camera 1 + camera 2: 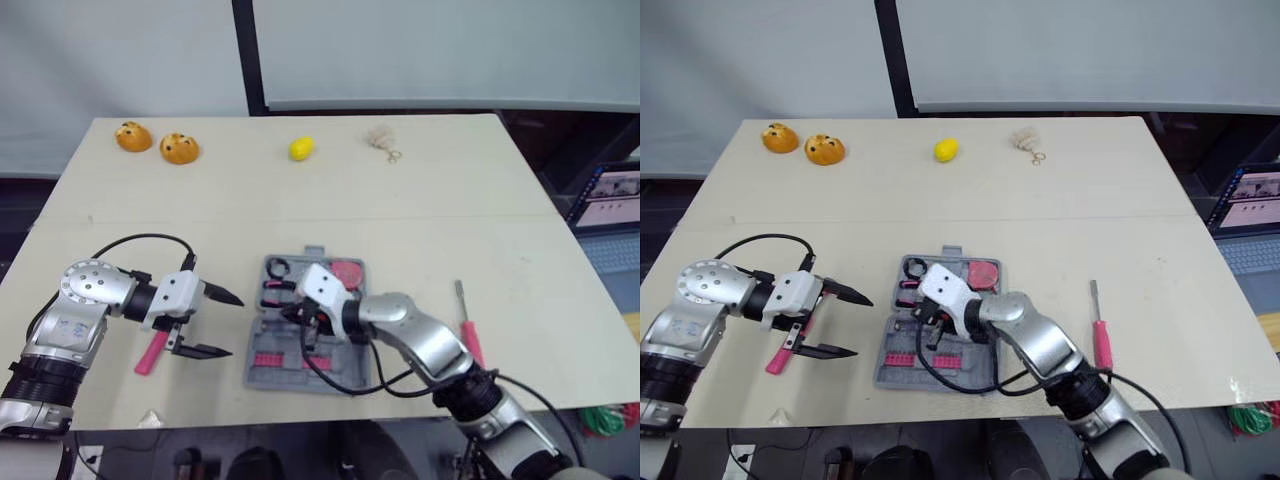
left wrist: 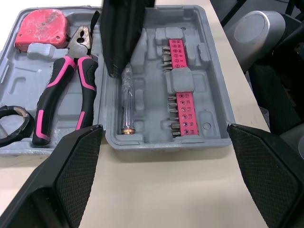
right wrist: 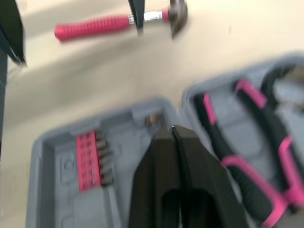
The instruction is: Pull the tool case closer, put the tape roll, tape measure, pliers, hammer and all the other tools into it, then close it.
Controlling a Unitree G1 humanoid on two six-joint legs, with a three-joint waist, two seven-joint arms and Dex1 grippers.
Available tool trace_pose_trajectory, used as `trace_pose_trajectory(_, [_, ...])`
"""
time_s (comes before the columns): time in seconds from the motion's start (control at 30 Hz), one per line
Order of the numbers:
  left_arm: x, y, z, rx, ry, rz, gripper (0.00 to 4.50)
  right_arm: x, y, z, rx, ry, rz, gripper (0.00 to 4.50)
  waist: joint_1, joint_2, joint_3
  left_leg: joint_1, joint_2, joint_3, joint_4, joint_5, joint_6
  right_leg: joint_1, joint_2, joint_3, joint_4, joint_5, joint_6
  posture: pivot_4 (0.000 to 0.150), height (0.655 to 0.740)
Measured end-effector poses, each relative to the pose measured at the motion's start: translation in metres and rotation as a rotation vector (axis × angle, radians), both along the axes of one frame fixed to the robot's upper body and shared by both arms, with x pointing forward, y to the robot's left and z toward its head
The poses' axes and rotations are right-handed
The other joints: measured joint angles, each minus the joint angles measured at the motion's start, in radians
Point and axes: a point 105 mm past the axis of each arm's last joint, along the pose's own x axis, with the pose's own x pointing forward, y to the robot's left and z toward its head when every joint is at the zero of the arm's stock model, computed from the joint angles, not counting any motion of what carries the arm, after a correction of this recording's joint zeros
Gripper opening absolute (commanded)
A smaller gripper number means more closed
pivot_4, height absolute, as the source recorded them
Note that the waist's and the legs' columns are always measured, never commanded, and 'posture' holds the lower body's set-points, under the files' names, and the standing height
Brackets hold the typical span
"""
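Beige surface (image 1: 300,200). My left hand (image 1: 235,326) hovers spread wide over the pink-handled hammer (image 1: 150,353), gripping nothing. Open tool case (image 1: 262,372) sits just right of it. My right hand (image 3: 171,130), fingers pressed together, reaches into its middle slot.

The left arm's rounded silver joint housing (image 1: 92,283), dotted with small dark screws, meets a white angular wrist block (image 1: 176,294). A thin black cable (image 1: 140,238) arcs at its twelve o'clock. The left gripper (image 1: 235,325) has tapered black fingers (image 2: 75,176) with cross-hatched pads. The right arm's curved silver shell (image 1: 425,340) trails looped black cables (image 1: 345,390) at six o'clock. The right gripper (image 3: 172,129) is black too.
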Motion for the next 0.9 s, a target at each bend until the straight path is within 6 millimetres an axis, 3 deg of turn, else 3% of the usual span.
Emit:
trace_pose_trajectory(0.23, [0.003,-0.001,0.004,-0.001,-0.014,-0.002,4.5,0.0,-0.01,-0.014,-0.046,0.008,-0.031,0.06,0.001,0.0,0.0,0.0,0.0,0.0,0.0,0.0,0.0,0.0,0.0,0.0,0.0,0.0,0.0,0.15,0.74])
trace_pose_trajectory(0.9, [0.009,-0.006,0.008,-0.031,-0.023,-0.006,4.5,-0.001,-0.018,-0.025,-0.184,0.077,-0.102,0.06,0.01,-0.001,-0.013,0.002,0.0,0.0,0.0,0.0,0.0,0.003,0.0,0.0,-0.001,0.0,0.0,0.15,0.74])
